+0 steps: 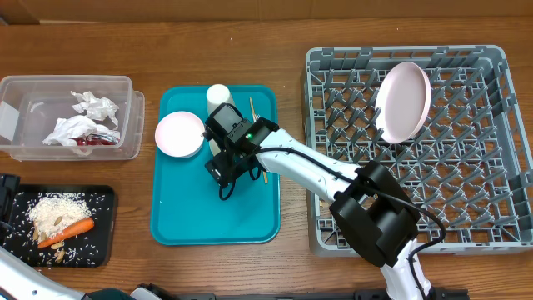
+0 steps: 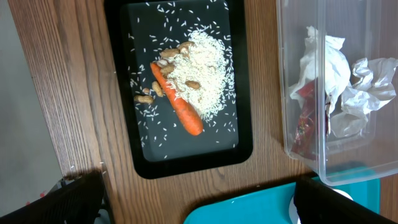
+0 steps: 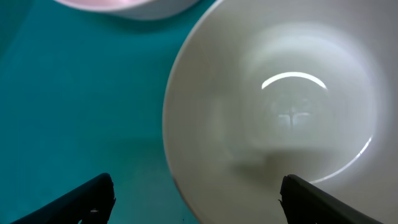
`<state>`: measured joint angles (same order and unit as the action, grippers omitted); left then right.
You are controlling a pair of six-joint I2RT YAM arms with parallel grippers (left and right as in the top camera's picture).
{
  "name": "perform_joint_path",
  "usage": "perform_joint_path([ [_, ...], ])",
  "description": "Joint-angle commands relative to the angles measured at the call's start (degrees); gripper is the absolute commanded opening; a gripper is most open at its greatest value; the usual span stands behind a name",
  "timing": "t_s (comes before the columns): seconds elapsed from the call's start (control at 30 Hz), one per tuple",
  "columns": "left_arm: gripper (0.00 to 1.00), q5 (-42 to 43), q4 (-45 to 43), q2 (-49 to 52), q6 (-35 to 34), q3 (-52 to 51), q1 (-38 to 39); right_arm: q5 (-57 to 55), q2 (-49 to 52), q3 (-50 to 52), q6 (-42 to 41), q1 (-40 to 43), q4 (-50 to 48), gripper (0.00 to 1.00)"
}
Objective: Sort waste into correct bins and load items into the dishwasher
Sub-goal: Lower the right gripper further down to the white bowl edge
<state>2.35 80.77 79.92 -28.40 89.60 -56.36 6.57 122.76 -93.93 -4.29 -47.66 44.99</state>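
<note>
My right gripper (image 3: 196, 186) is open low over the teal tray (image 1: 216, 217). It straddles the rim of a white bowl (image 3: 280, 106), one finger outside and one inside. In the overhead view the gripper (image 1: 223, 171) hides that bowl. A pale pink bowl (image 1: 179, 133) and a white cup (image 1: 218, 94) sit beside it, with a wooden stick (image 1: 252, 108) to the right. A pink plate (image 1: 404, 100) stands in the grey rack (image 1: 466, 183). My left gripper (image 2: 199, 205) is open over bare wood, near the black tray (image 2: 242, 124) holding the carrot (image 2: 177, 102) and rice (image 2: 205, 68).
The clear tub (image 1: 125, 83) at the back left holds white napkins (image 1: 92, 108) and a red wrapper (image 1: 92, 140). Peanuts (image 2: 149, 93) lie beside the carrot. The right arm reaches from the front edge across the rack's near-left corner.
</note>
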Motion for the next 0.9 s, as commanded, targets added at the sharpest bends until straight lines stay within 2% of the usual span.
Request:
perform_joint_path([
  [0.0,1.0,0.2,0.0,-0.5,-0.3,0.1,-0.2,-0.5,0.4,0.3,0.0,0.0,1.3,0.89],
  [0.37,1.0,0.2,0.0,-0.5,-0.3,0.1,-0.2,-0.1,0.4,-4.8,-1.7,-1.6,11.6,0.88],
  [0.47,1.0,0.2,0.0,-0.5,-0.3,0.1,-0.2,-0.1,0.4,-5.6,-1.7,-2.6,12.2,0.79],
  [0.63,1.0,0.2,0.0,-0.5,-0.3,0.1,-0.2,-0.1,0.4,-5.4,-1.7,-4.2,12.4,0.71],
  [0.87,1.0,0.2,0.0,-0.5,-0.3,0.1,-0.2,-0.2,0.9,-4.2,-1.7,-5.0,10.2,0.66],
])
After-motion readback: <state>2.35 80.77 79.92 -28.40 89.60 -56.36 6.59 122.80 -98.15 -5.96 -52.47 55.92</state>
